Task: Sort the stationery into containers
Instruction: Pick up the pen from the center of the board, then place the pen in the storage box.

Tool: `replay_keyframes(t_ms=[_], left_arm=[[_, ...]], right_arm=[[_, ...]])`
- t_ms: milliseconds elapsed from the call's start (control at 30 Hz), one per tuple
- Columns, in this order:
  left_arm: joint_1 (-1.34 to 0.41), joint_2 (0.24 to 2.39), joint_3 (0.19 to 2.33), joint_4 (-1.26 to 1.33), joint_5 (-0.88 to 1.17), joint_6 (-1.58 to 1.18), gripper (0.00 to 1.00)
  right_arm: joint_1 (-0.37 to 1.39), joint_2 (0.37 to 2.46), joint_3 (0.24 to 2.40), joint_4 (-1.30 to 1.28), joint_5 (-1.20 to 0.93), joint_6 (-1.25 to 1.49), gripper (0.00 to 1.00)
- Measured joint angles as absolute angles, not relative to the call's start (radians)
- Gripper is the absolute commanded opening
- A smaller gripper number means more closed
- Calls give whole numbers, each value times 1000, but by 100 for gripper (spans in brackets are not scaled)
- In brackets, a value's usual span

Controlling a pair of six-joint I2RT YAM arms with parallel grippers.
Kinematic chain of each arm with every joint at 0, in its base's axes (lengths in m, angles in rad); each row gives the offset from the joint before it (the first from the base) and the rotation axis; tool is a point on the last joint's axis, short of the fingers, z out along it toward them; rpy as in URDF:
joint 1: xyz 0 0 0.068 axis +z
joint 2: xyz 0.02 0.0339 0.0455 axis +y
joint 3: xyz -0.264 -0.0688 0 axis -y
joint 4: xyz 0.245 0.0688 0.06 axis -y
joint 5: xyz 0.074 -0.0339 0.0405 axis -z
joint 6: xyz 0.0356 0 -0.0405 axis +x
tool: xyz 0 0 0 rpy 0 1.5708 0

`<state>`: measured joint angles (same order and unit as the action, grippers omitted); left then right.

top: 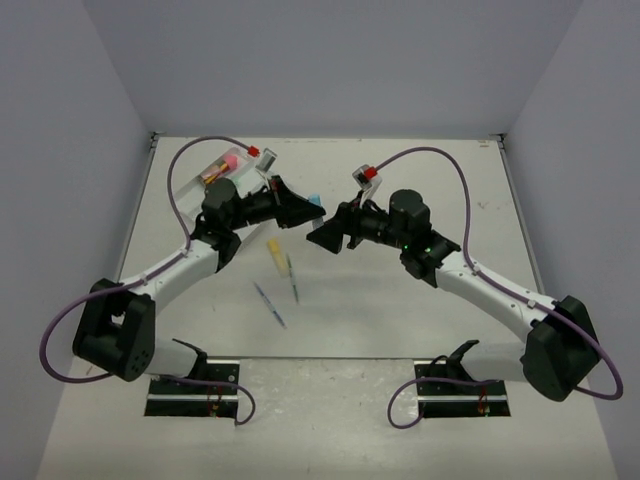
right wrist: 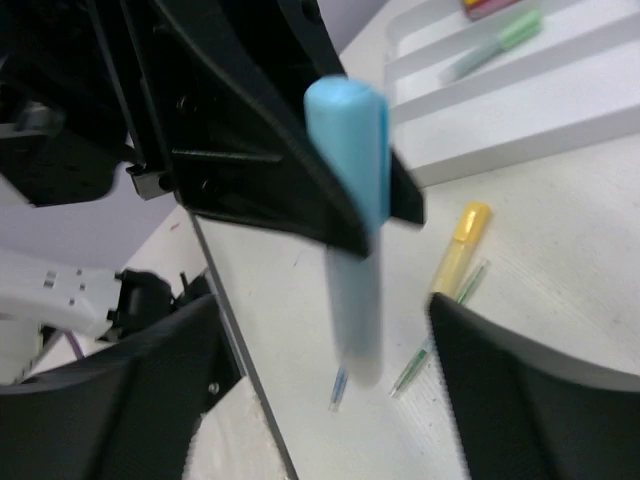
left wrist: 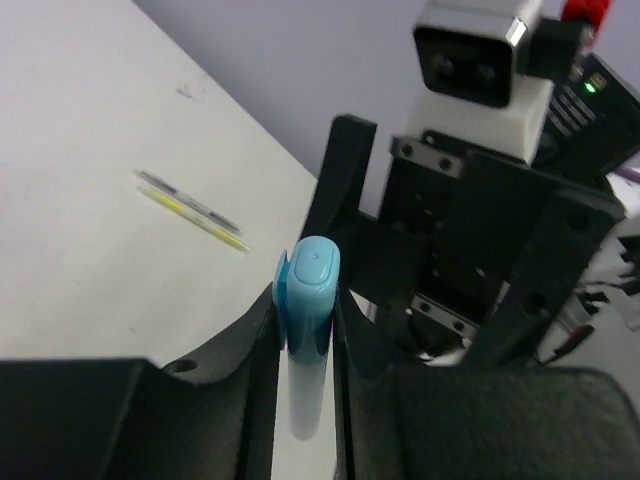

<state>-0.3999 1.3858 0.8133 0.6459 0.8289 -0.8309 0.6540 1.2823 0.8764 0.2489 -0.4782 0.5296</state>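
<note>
My left pincer (left wrist: pixel 306 340) gripped the blue-capped marker (left wrist: pixel 308 280) near the tray (right wrist: pixel 520 130).
My right pincer (right wrist: pixel 325 300) gaped wide around it; a pale green highlighter (right wrist: pixel 500 42) lay in one compartment.

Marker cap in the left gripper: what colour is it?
The marker has a light blue cap, clearest in the left wrist view.

White matte table (top: pixel 400 310), enclosed by plain pale lilac-grey panels: back wall (top: pixel 330 60), left wall (top: pixel 50 150), right wall (top: pixel 590 120). Even, diffuse lighting; soft shadows.
</note>
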Motion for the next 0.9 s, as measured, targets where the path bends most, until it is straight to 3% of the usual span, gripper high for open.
replay_keyframes(t_ms=[100,167,333,500,700,733,767,833,900], left_arm=[[-390,1462,1053,300,634,-652,0],[-383,1526,1238,106,379,-534,0],[-342,1719,1564,-108,-172,-195,0],[-307,1917,1625,-142,-437,149,0],[-290,2045,1542,-142,-489,360,1],[-283,2059,1540,-146,-481,363,4],[-273,2069,1540,-146,-473,363,13],[-253,2078,1540,-147,-455,362,40],[-239,2078,1540,-146,-445,359,50]], right_arm=[[649,1268,876,173,-371,516,99],[633,1247,876,98,-272,511,99],[592,1158,873,-62,-85,485,99],[592,1082,854,-115,-36,462,99],[592,1085,852,-129,-56,450,99],[592,1089,852,-128,-69,449,99],[592,1093,852,-128,-80,448,99],[592,1106,852,-128,-100,445,99],[593,1118,852,-129,-114,444,99]])
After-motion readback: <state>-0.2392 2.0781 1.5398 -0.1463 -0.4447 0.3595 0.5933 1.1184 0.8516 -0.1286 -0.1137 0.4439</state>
